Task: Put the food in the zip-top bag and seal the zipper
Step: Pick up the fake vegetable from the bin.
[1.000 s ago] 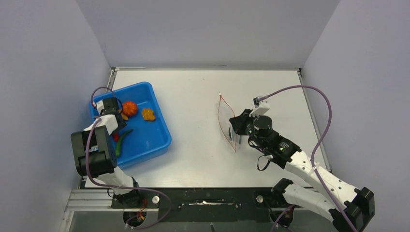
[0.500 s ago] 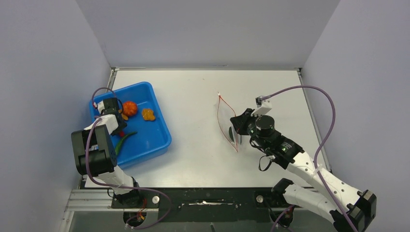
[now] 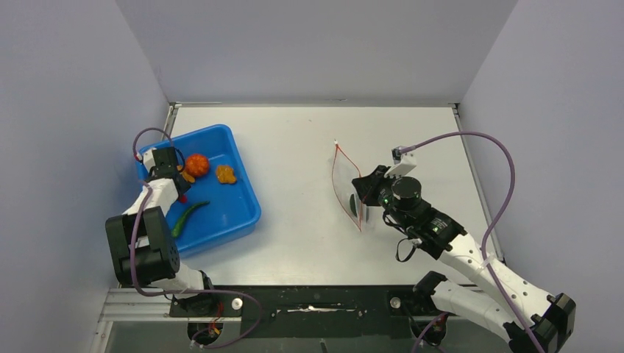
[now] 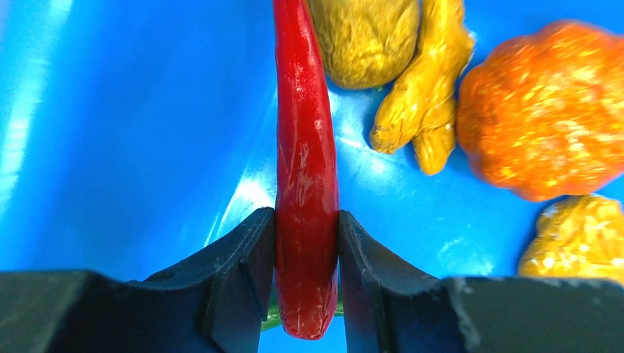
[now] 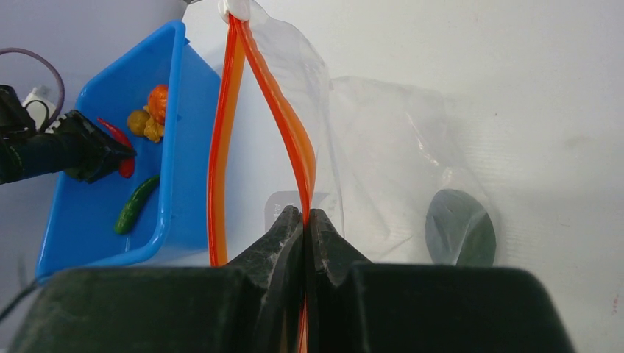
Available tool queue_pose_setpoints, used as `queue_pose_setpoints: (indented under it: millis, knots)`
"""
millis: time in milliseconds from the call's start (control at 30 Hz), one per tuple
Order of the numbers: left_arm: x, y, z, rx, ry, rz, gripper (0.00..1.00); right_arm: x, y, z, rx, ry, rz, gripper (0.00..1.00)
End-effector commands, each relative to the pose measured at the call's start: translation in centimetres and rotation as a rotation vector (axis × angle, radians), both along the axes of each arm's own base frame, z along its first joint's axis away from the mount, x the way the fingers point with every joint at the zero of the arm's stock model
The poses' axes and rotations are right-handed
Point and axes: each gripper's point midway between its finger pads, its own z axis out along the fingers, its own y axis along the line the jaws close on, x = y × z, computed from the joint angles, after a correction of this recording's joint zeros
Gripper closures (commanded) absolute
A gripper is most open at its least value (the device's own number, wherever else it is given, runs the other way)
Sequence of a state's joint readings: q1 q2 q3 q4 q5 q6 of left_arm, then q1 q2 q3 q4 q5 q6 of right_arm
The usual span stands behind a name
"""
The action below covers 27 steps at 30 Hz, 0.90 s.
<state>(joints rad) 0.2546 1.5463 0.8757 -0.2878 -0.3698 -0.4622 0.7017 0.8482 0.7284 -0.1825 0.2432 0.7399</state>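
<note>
The red chili is pinched in the left gripper, low in the blue tray beside the yellow-brown lumps and orange fruit. Over the last second it has been drawn away from the green pepper. Well apart, the right gripper clamps one lip of the zipper, holding the zip-top bag agape with a dark green piece inside. The carry across can likely begin.

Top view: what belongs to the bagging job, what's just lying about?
Job: clear plastic zip-top bag, red-orange zipper strip, slim red chili, round orange fruit, yellow-brown lumps, dark green oval piece, slim green pod.
Lying about: blue plastic tray.
</note>
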Motion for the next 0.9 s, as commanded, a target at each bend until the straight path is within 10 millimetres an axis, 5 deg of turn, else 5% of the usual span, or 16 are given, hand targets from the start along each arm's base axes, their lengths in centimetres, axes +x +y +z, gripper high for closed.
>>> queue_pose_setpoints:
  millis: [0,333,867]
  knots:
    - [1.7,1.0,5.2,0.067,-0.205,0.04,0.86,0.1,-0.3,2.2,0.013,-0.058,-0.01,1.0]
    - [1.4,-1.7,9.1,-0.01,-0.366,-0.039,0.86,-0.3,-0.9,2.0,-0.002,-0.062,-0.02,1.0]
    - [1.8,-11.7,17.7,-0.246,-0.667,-0.495,0.85,1.7,1.3,2.3,0.048,-0.009,-0.045,1.0]
